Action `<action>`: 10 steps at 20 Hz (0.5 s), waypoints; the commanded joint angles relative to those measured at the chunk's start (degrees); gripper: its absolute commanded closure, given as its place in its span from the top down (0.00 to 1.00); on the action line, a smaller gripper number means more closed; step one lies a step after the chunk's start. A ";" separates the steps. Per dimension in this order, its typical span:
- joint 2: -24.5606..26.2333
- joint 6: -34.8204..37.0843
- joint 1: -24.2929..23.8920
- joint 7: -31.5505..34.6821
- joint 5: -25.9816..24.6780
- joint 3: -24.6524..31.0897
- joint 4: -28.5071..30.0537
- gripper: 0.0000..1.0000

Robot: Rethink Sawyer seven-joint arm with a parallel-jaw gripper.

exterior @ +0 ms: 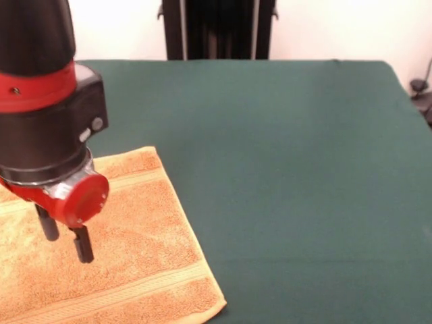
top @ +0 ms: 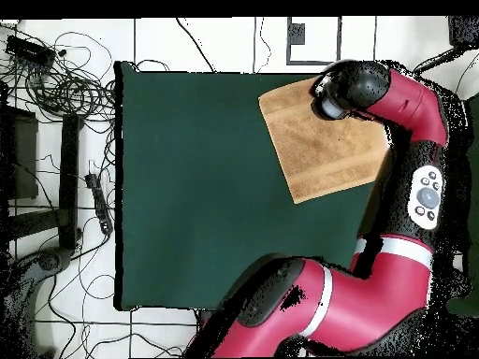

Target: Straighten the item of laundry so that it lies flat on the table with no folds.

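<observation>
Gripper (exterior: 65, 241) hanging right over the towel (exterior: 128, 270), jaws wide & empty

Towel's directly below the jaws, spread at the table (exterior: 283, 169) corner, looks basically flat already w/ no obvious folds. Bands run across, roughly perpendicular to the line between the fingertips, in front & behind them. Arm (top: 412, 122) comes in over the towel, wrist pointing pretty much straight down. Can't tell if tips are touching the cloth.

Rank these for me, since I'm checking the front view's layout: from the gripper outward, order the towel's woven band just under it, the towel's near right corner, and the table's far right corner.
1. The woven band, directly below the gripper.
2. The towel's near right corner, lower right of it.
3. The table's far right corner, far across, upper right.
</observation>
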 commanded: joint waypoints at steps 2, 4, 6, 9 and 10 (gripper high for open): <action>5.60 -3.20 0.80 -20.00 -2.99 9.08 4.55 1.00; 5.25 -4.08 0.59 -19.94 -3.45 9.35 5.52 1.00; 4.94 -4.36 0.34 -19.87 -3.93 9.79 6.11 1.00; 4.98 -3.86 0.17 -19.85 -4.08 10.17 5.88 1.00; 4.96 -3.76 0.15 -19.74 -4.13 10.26 5.82 1.00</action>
